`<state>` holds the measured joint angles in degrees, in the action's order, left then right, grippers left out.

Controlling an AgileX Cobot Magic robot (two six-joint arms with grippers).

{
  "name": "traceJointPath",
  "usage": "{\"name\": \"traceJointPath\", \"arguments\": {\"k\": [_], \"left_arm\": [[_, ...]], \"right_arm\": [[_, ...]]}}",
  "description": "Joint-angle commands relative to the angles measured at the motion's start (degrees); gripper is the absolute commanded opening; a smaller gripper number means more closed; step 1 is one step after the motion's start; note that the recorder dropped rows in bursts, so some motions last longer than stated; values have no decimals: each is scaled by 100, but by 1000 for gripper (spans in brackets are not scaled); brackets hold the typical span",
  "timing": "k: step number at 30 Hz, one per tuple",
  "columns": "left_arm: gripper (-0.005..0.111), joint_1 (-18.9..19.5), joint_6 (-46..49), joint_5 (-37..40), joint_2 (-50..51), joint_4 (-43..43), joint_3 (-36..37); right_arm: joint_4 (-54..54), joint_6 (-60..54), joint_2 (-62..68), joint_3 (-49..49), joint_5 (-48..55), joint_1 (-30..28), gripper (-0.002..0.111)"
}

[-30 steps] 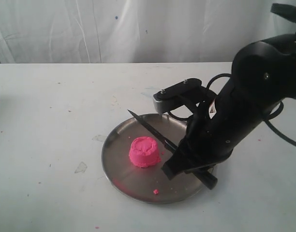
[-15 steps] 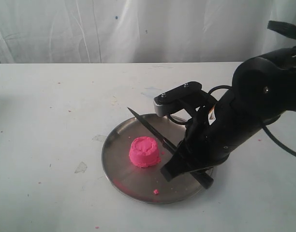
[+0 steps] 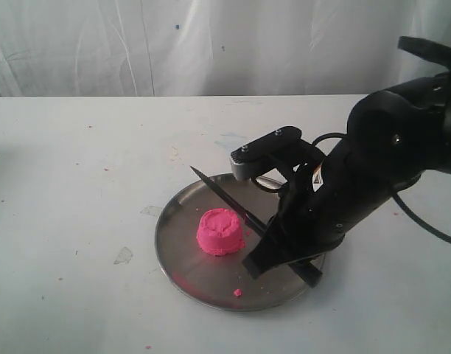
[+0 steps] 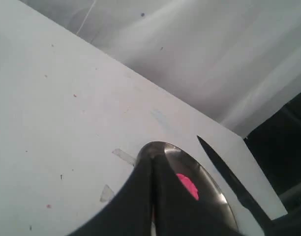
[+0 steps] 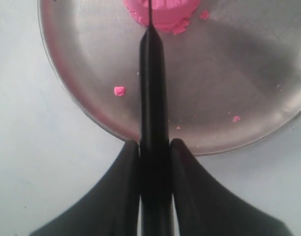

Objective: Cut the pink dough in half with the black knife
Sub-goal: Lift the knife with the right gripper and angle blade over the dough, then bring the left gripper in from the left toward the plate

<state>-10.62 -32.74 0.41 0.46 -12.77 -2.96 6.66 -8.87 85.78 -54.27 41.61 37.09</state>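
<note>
A: Where is the pink dough (image 3: 221,231) in the exterior view?

B: It sits as one whole lump on the steel plate (image 3: 183,259), a little to the left of the plate's middle. The black knife (image 3: 224,200) is lifted in the air, just beside the dough on its right, with the tip pointing up and to the left, past the plate's far rim.

A: Can you see there how the right gripper (image 3: 273,254) holds it?

B: Not well. The arm covers the fingers in that view. The right wrist view is better: the two fingers (image 5: 123,182) press on the knife's handle (image 5: 154,162) from both sides, so the right gripper (image 5: 154,167) is closed around the black knife. The blade runs straight toward the dough (image 5: 163,11), and its near part lies over the dough in that picture. I cannot tell if it touches.

A: And the small crumbs?

B: One pink crumb (image 5: 119,90) lies on the plate near its rim; the exterior view shows it too (image 3: 237,292).

A: The left gripper?

B: Only the left wrist view shows it (image 4: 153,191). Its fingers are together, holding nothing. Behind them I see the plate (image 4: 212,189), a bit of dough (image 4: 188,186) and the knife blade (image 4: 224,172).
</note>
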Motion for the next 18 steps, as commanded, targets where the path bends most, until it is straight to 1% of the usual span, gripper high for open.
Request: {"name": "traceJointPath", "arguments": {"k": [1, 5, 8, 10, 14, 16, 18], "left_arm": [[0, 16, -128, 813, 466, -95, -598], [0, -113, 379, 1146, 1129, -206, -1141], [0, -312, 947, 1224, 1863, -705, -1536], [0, -446, 1314, 1167, 2388, -1119, -1678], [0, -707, 2613, 1206, 3580, -1891, -1964], [0, -782, 3526, 1330, 4031, -2449, -2156], [0, -796, 4617, 1682, 4439, -2841, -2398]], "right_arm": [[-19, -152, 173, -104, 85, 0, 0], [-42, -166, 213, -110, 32, 0, 0], [-70, -166, 227, -110, -44, 0, 0], [-70, -166, 227, -110, -102, 0, 0], [-80, -166, 227, -110, -149, 0, 0], [-92, -166, 227, -110, -160, 0, 0], [-91, -166, 227, -110, -183, 0, 0]]}}
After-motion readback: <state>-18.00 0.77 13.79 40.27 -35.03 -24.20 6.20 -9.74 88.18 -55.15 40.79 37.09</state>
